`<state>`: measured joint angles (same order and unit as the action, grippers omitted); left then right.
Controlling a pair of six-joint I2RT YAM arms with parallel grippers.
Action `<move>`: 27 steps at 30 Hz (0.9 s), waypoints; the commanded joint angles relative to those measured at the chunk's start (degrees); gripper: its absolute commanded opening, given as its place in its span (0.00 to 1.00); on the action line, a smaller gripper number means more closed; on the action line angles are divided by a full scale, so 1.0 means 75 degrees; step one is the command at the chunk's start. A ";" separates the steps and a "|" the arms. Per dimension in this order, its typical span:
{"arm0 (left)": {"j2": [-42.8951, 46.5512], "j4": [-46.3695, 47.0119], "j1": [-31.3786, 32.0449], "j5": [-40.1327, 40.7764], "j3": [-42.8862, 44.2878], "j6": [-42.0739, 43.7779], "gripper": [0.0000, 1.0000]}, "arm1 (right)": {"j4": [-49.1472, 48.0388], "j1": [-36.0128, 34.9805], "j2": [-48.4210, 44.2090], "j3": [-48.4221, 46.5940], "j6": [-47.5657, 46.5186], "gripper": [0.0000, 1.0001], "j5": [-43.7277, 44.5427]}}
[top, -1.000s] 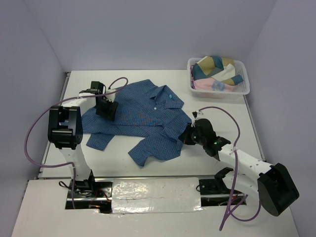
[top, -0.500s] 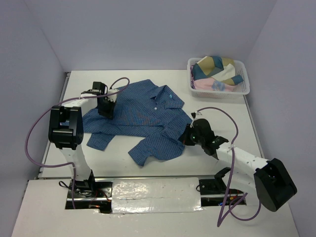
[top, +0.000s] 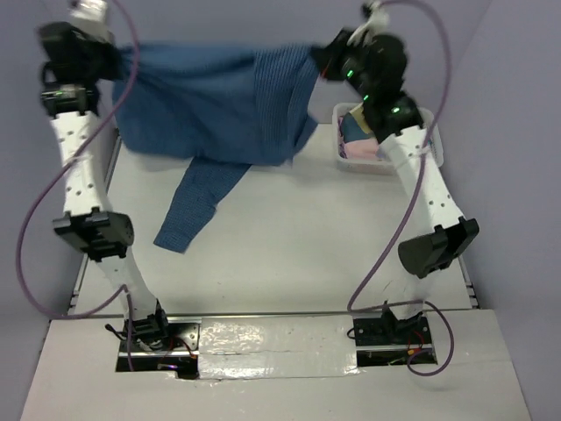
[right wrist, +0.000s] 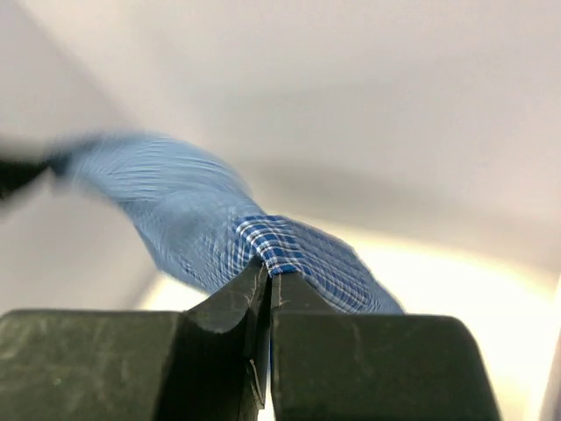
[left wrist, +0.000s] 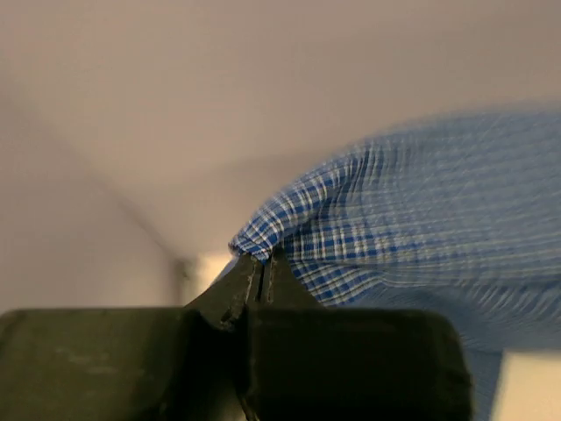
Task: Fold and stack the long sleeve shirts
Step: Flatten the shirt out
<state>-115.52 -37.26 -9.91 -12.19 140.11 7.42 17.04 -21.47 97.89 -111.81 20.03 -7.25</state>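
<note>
A blue fine-checked long sleeve shirt [top: 210, 101] hangs stretched in the air between both raised arms, high over the table. My left gripper [top: 112, 54] is shut on its left edge, and the checked cloth [left wrist: 368, 219] bunches out from the closed tips in the left wrist view. My right gripper [top: 323, 60] is shut on the shirt's right edge, with a fold of the cloth [right wrist: 280, 241] pinched at the tips. One sleeve [top: 195, 206] dangles down toward the table.
A white basket [top: 431, 151] with more folded cloth stands at the back right, partly behind the right arm. The white table [top: 289, 237] lies below the hanging shirt. Grey walls enclose the back and sides.
The shirt lay spread on the table with both grippers low at its edges. The left gripper closed on it, and both arms swung up, lifting the shirt into the air.
</note>
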 commanded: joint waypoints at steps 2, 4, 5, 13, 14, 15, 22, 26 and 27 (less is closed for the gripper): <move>0.1816 0.2675 -0.1021 -0.0251 -0.1009 -0.0896 0.00 | -0.0137 0.0507 0.0657 -0.3694 0.0538 0.00 -0.0580; 0.2558 0.3487 -0.1022 -0.0354 -0.1734 -0.0546 0.00 | -0.0686 0.0508 0.0636 -0.3715 0.0668 0.00 -0.0744; 0.2606 0.3328 -0.1034 -0.0541 -0.1655 -0.0242 0.00 | -0.0875 0.0508 0.0427 -0.3493 0.0727 0.00 -0.0791; 0.3366 0.1114 -0.1104 -0.1667 -0.3244 0.1200 0.00 | -0.2422 0.0274 -0.2231 0.1822 0.0728 0.00 -0.0885; 0.3589 0.0833 -0.1151 -0.1726 -0.4107 0.1689 0.00 | -0.2726 0.0192 -0.2908 0.3257 0.0728 0.00 -0.0909; 0.3950 0.0146 -0.1279 -0.1738 -0.4568 0.1949 0.00 | -0.2787 0.0087 -0.3216 0.3932 0.0716 0.00 -0.0921; 0.5348 -0.2460 -0.2100 -0.1459 -0.9649 0.5389 0.37 | -0.2273 -0.1610 -0.5667 0.9415 0.1008 0.00 0.0249; 0.5618 -0.2862 -0.2334 -0.0171 -1.1472 0.6697 0.67 | -0.2248 -0.2197 -0.5869 1.0979 0.1851 0.00 0.0205; 0.5757 -0.2664 -0.2358 0.0354 -1.1695 0.6768 0.68 | -0.2469 -0.2234 -0.5775 1.1168 0.2003 0.00 0.0042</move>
<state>-76.79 -54.46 -26.85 -16.23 55.00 46.72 3.79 -36.88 54.85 -30.85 30.52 -8.14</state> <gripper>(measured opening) 0.668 0.008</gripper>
